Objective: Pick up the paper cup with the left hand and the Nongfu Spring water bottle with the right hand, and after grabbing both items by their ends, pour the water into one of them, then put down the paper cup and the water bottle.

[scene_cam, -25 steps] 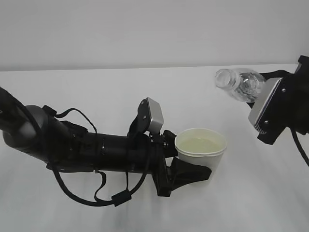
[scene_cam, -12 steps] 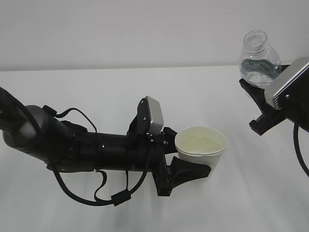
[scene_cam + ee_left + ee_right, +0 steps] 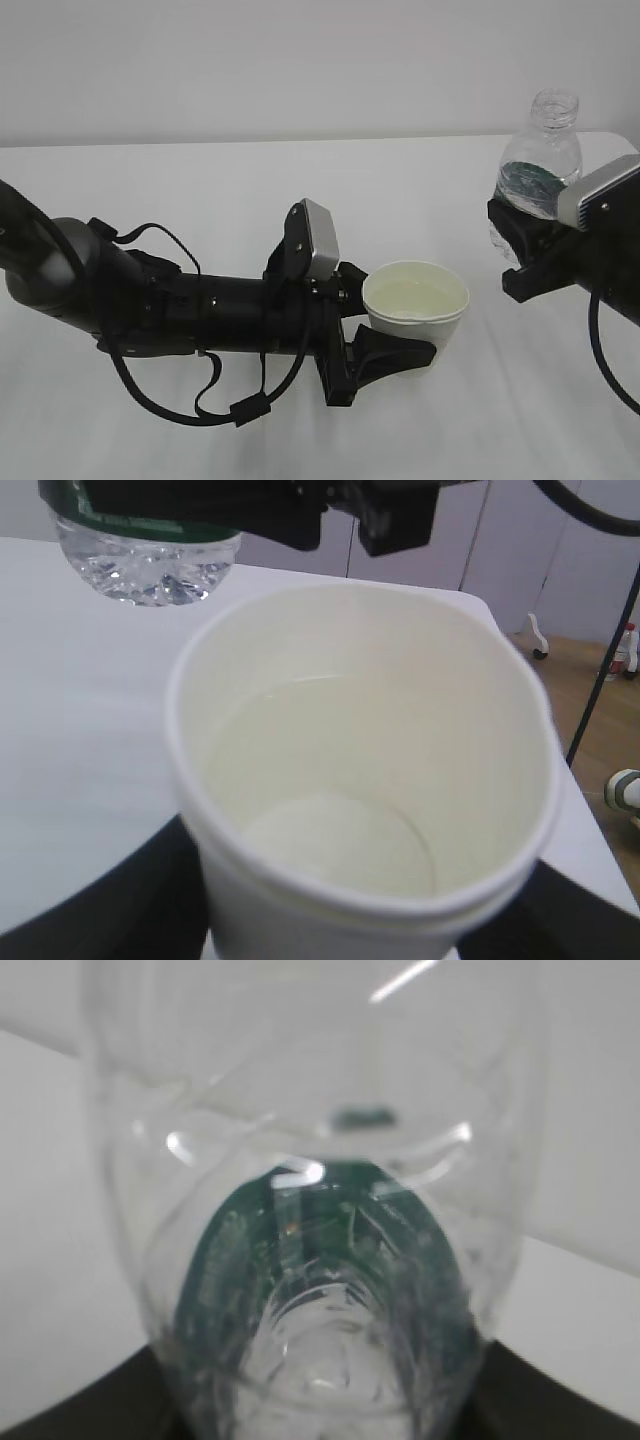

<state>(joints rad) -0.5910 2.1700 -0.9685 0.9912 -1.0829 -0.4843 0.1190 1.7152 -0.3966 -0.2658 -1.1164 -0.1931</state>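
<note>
Exterior view. Cup sits off the table in the left hand, near the middle of the view. It is thin paper with water inside, so the wall is soft and will buckle under squeeze; best held low on the taper, near the base, which is where the jaws sit. They stand fairly wide, clenched around the cup's lower wall, one dark finger showing under it. Bottle is upright at the far right, well apart from the cup, mouth up and uncapped. Clear ribbed plastic, light, looks nearly drained; smooth and crushable, so grip on the lower body below the green label. The right hand does this, jaws part open and closed on the bottle's lower half.

Left wrist view. Cup fills the frame; rim slightly out of round, which suggests the grip is already deforming it. Water level sits above half, judged by eye. Dark jaw edges show at both lower corners, touching the cup wall. Bottle base hangs at top left, above the table.

Right wrist view. Bottle seen from its upper side, very close and blurred; green label visible through the plastic. Dark jaw edges at both lower corners flank it, grasping the bottle. Little or no water visible inside.
</note>
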